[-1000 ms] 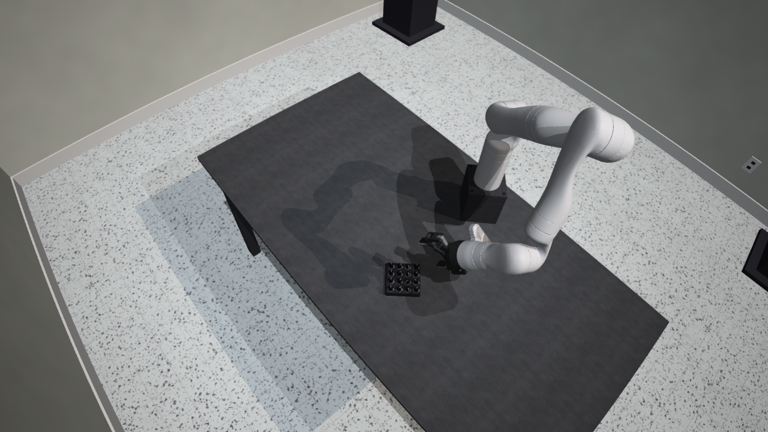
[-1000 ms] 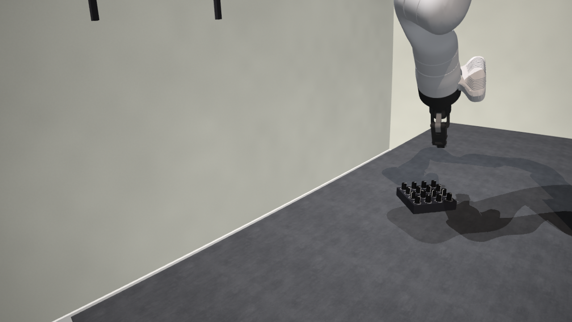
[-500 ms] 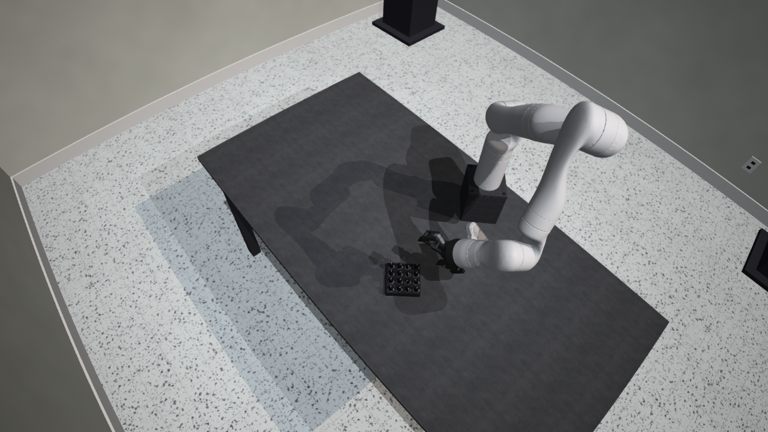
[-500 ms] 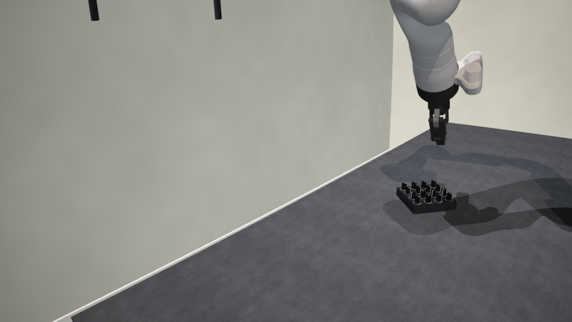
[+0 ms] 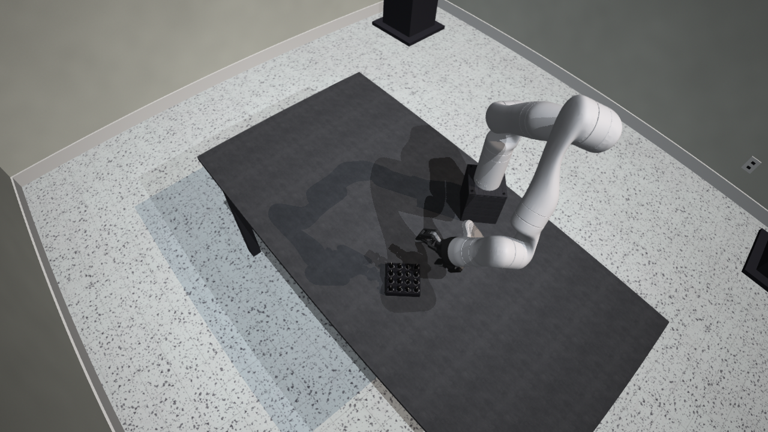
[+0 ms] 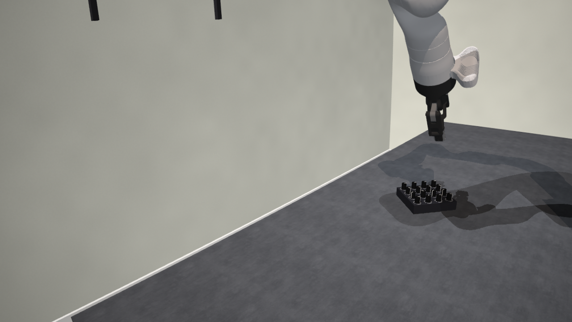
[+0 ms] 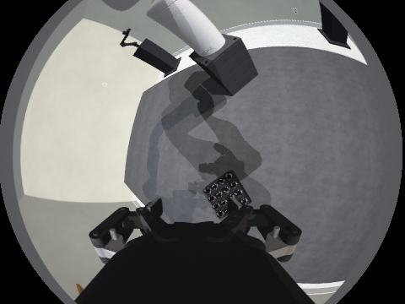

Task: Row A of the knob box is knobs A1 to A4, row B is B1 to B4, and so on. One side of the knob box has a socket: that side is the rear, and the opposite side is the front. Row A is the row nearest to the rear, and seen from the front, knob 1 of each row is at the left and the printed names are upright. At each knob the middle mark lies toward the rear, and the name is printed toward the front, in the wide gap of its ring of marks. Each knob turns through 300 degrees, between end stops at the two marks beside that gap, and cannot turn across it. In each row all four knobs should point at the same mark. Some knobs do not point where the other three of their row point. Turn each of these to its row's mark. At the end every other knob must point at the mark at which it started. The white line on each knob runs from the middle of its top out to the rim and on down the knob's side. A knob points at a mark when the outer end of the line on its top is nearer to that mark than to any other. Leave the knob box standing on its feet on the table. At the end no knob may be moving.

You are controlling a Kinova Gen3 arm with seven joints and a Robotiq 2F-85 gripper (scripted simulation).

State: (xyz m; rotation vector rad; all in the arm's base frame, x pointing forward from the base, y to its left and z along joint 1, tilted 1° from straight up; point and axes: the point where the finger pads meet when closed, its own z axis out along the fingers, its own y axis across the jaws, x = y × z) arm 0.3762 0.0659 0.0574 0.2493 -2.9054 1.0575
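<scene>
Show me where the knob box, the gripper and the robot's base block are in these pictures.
knob box (image 6: 426,197): exterior view, on its knobbed top face.
gripper (image 6: 436,135): exterior view, between its open fingertips, above the table.
base block (image 5: 482,200): top view, on its dark side wall.

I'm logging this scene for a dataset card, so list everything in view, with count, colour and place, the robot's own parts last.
Table: one, dark grey, mid-room on the speckled floor.
Knob box: one, black, on the table near its long edge, standing flat.
Knobs: sixteen, black, in four rows of four on the box.
Black stands: one at the far wall, one at the right edge.
Wall socket: one, grey, right wall.
Robot base block: one, black, on the table.
Arm: one, white, bent over the table.
Pincer: one, black, open and empty, above the table beside the box.
</scene>
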